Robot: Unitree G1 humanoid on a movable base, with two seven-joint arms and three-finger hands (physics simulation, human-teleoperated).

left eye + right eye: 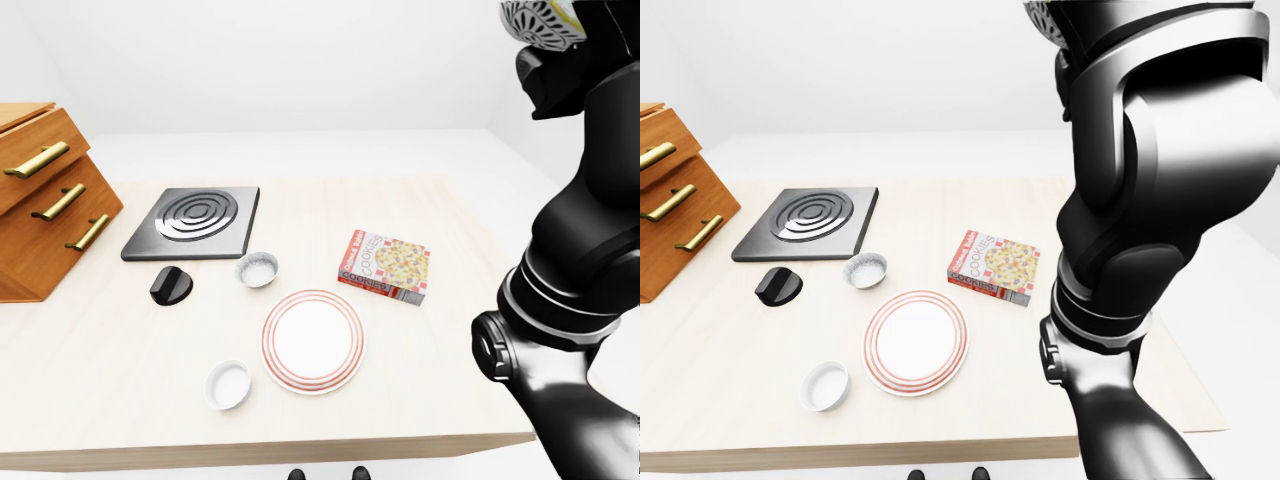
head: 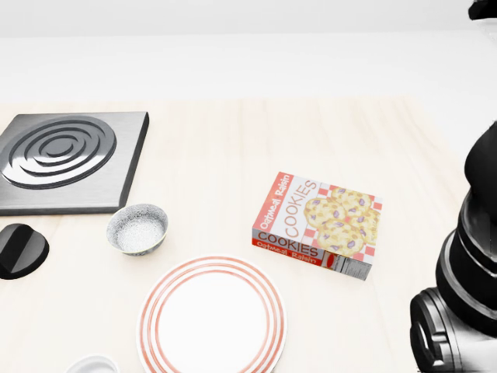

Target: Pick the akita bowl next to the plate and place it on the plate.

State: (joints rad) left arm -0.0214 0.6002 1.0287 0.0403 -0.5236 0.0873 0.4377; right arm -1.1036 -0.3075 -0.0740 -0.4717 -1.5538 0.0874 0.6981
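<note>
The akita bowl (image 2: 138,228), small and grey with a speckled inside, stands upright on the pale wooden table just up and left of the plate. The red-ringed white plate (image 2: 212,315) lies bare near the bottom of the head view. My right arm (image 1: 570,280) rises along the right side of the views, well away from bowl and plate. Its hand end (image 1: 548,72) reaches the top edge of the left-eye view, where a patterned round thing (image 1: 540,18) shows. Whether the fingers hold it is unclear. My left hand is out of sight.
A cookies box (image 2: 318,224) lies right of the bowl and plate. A black stove plate (image 2: 66,155) and a black round object (image 2: 19,249) are to the left. A small white bowl (image 1: 228,384) sits lower left of the plate. Wooden drawers (image 1: 45,190) stand at the far left.
</note>
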